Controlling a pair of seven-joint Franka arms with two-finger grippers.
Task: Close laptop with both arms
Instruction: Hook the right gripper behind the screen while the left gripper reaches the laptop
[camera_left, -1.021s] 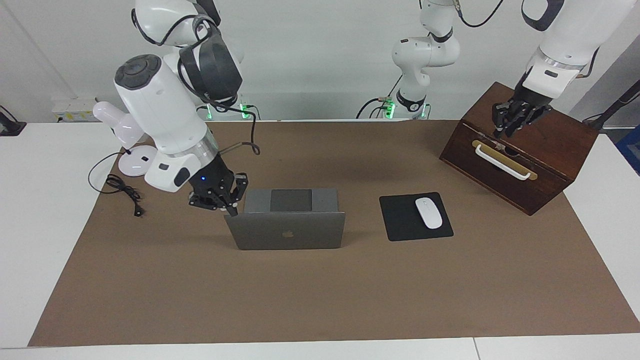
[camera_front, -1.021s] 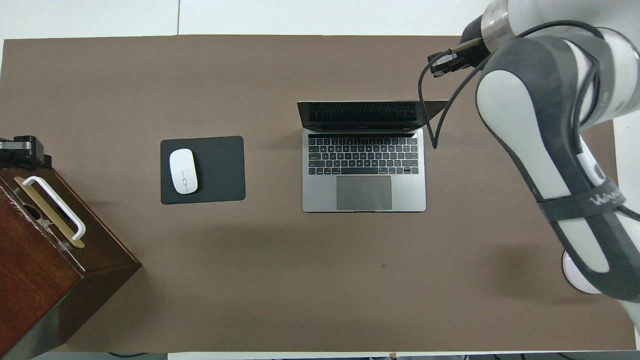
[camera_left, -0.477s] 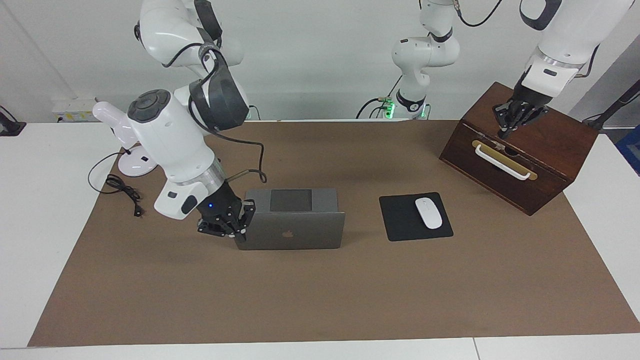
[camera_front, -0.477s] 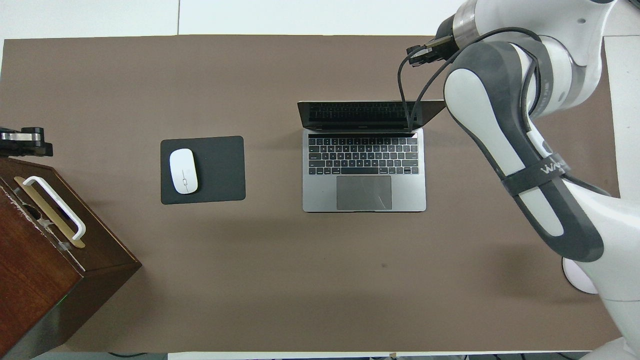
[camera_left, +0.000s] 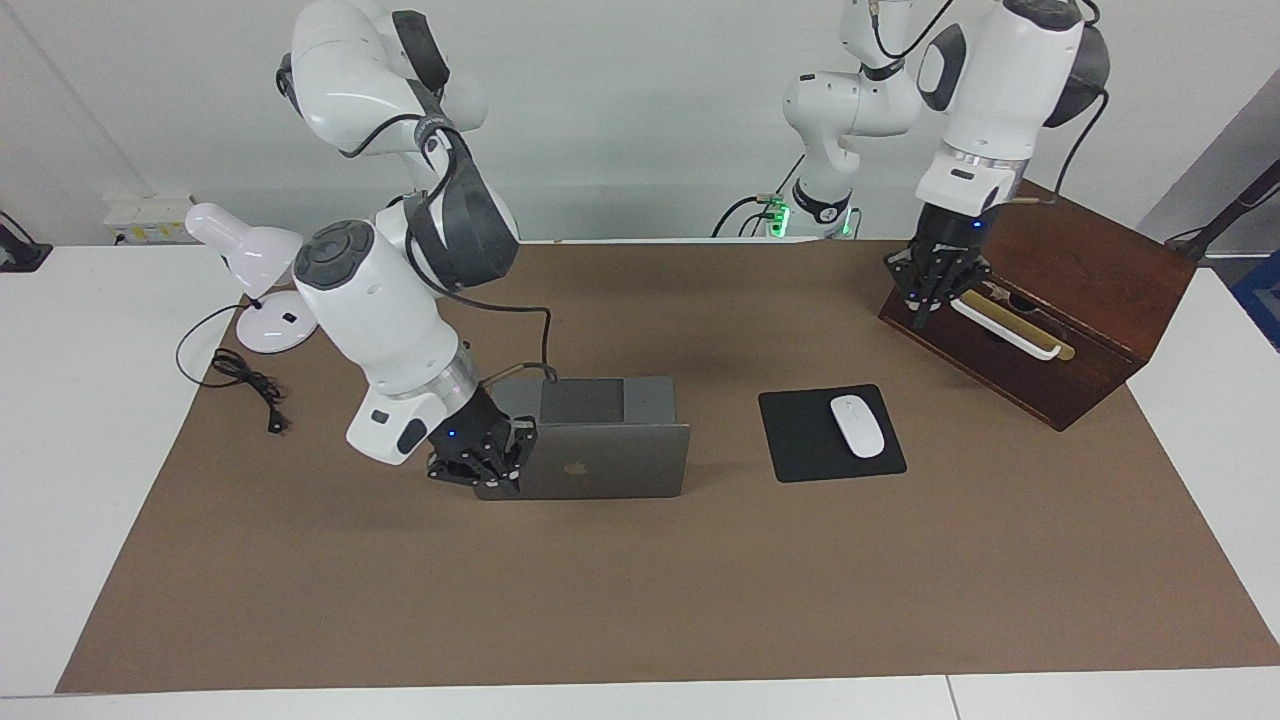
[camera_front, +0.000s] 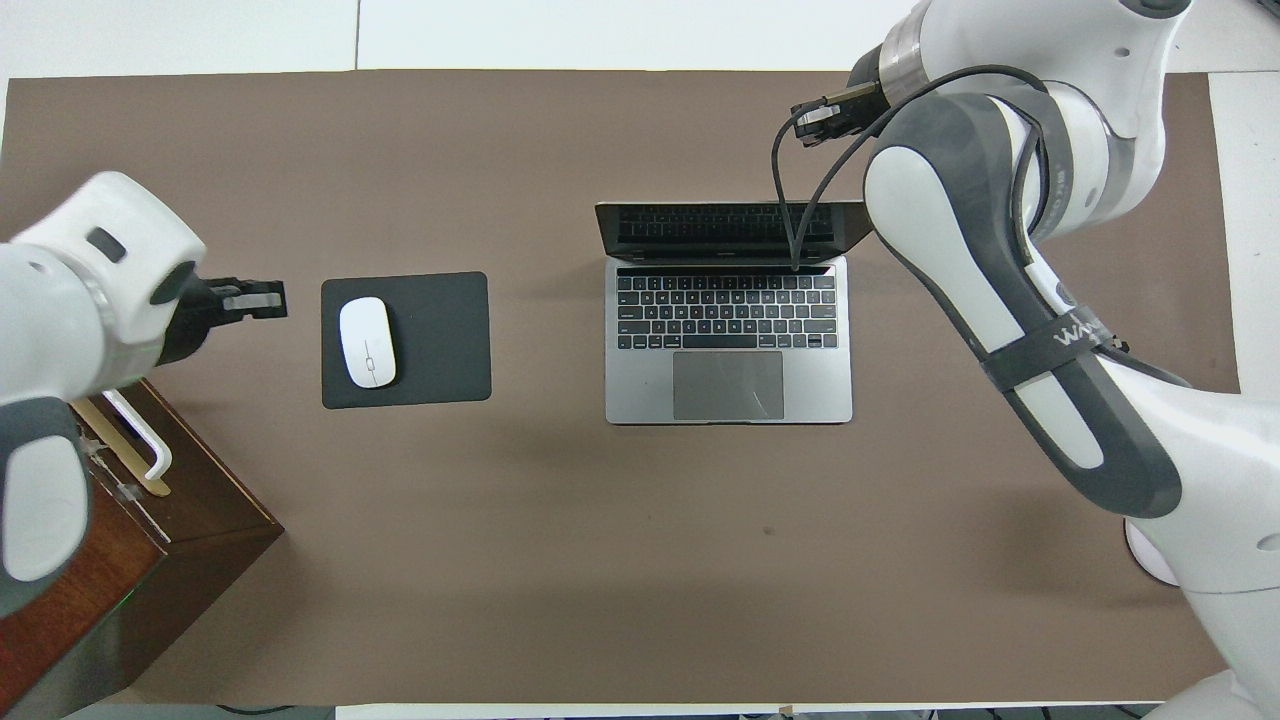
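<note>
Since a second ago both of my arms have shifted: my right gripper has come down a little but is still high behind the laptop's lid, clear of it, near its right-arm edge, and my left gripper has come off the top of the wooden box and swung toward the middle of the table.

Going across the facing view, a white desk lamp and its black cord sit at the right arm's end of the table. Next comes my right gripper, high behind the lid by the edge; its fingers are shut, but I cannot tell whether they pinch anything. The laptop stands open on the brown mat, roughly mid-table, its lid upright with the apple logo facing away from me and the keyboard toward me. Beside it, toward my left arm's end, lies the black mouse pad with a white mouse on it. Then my left gripper hangs over the mat just by the box's corner, near its white handle, holding nothing that I can make out; its fingers are shut too.
</note>
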